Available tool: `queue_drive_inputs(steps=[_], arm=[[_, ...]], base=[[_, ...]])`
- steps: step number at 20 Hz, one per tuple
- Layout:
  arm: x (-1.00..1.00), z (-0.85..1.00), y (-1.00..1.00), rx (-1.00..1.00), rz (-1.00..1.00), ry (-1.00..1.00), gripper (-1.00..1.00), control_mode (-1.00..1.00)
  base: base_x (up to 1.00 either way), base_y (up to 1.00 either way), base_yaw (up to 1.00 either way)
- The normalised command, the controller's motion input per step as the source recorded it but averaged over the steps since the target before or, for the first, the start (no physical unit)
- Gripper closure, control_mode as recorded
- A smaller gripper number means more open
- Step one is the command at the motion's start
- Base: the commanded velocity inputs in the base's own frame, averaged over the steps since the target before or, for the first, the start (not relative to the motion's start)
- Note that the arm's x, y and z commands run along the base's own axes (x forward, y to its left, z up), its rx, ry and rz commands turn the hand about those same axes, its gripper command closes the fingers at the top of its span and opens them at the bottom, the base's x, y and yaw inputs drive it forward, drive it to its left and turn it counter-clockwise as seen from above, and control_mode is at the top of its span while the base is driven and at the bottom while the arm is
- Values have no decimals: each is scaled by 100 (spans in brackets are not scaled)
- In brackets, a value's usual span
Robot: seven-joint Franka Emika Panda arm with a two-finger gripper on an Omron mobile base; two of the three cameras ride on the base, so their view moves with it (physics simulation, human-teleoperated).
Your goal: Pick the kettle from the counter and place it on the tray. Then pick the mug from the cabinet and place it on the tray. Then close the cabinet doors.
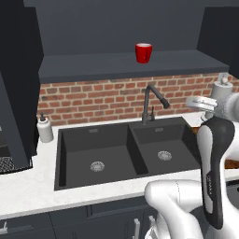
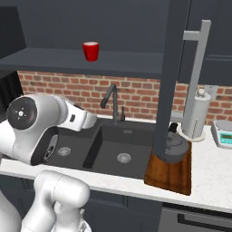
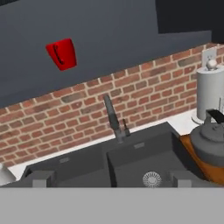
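The red mug [image 1: 144, 52] [image 2: 90, 50] stands on the open cabinet's shelf [image 1: 93, 67], above the tap. It appears up and to the left as the mug [image 3: 62, 54] in the hand view. The dark grey kettle [image 2: 175, 146] [image 3: 209, 139] sits on the brown tray [image 2: 168, 173] [image 3: 192, 151], on the counter [image 2: 208, 176] right of the sink. An open cabinet door [image 2: 166, 77] partly hides it. My gripper [image 3: 111, 178] hangs open over the sink with nothing between its fingertips [image 3: 41, 178], well below the mug and left of the kettle.
The black double sink [image 1: 116, 154] and its tap [image 1: 150, 102] lie under the hand. A white paper-towel roll [image 2: 195, 118] and a scale [image 2: 223, 134] stand behind the tray. A soap dispenser [image 1: 45, 129] is left of the sink. The left cabinet door [image 1: 16, 93] juts out open.
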Motion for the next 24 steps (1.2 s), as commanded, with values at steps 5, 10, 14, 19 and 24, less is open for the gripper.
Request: queue_drive_inputs(steps=[5,10,14,19,24], arm=[[-17,33,63,0,8,-5,-100,-100],[-11,36,63,0,8,-15,-100,-100],[-11,31,50,0,11,-24,-100,-100],[-11,29,39,0,20,-37,-100,-100],[-7,52,35,0,13,-4,-100,-100]], base=[[0,0,0],[0,0,0],[0,0,0],[0,0,0],[0,0,0]])
